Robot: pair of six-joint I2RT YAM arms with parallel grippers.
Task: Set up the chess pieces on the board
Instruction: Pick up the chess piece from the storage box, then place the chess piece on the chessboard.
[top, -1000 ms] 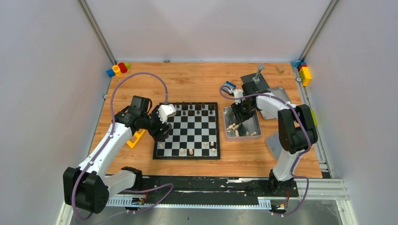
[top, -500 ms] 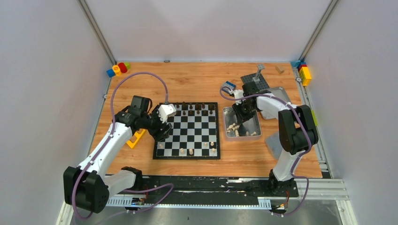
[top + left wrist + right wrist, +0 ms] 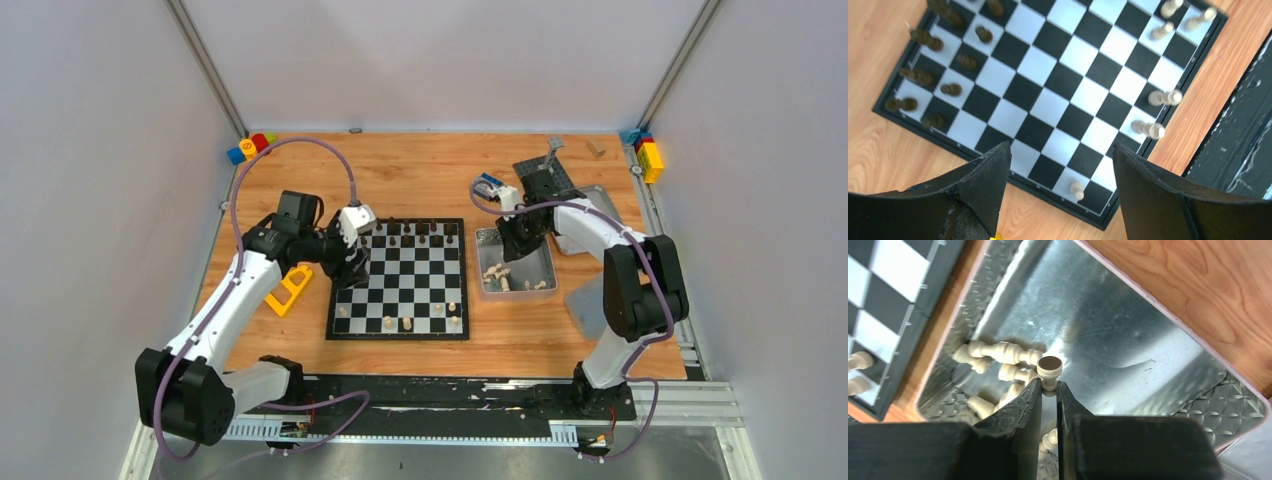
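Note:
The board (image 3: 398,336) lies mid-table and fills the left wrist view (image 3: 1063,85). Dark chess pieces (image 3: 410,230) stand along its far edge (image 3: 950,89). A few cream pieces (image 3: 405,323) stand along its near edge, one pawn (image 3: 1077,189) at the corner. My left gripper (image 3: 352,262) hangs open and empty above the board's left edge (image 3: 1062,150). My right gripper (image 3: 510,247) is over the metal tin (image 3: 548,285) and is shut (image 3: 1049,385) on a cream chess piece (image 3: 1049,369), base towards the camera. Several loose cream pieces (image 3: 1003,352) lie in the tin (image 3: 1128,335).
A yellow bracket (image 3: 290,290) lies left of the board. A grey studded plate (image 3: 545,175) and a blue-white object (image 3: 488,186) sit behind the tin. Coloured bricks sit in the far left corner (image 3: 250,147) and the far right corner (image 3: 648,155). A grey flat lid (image 3: 585,300) lies near the right arm.
My left arm has risen slightly over the left edge of the board, uncovering more of the yellow bracket. My right gripper has shifted slightly over the tin.

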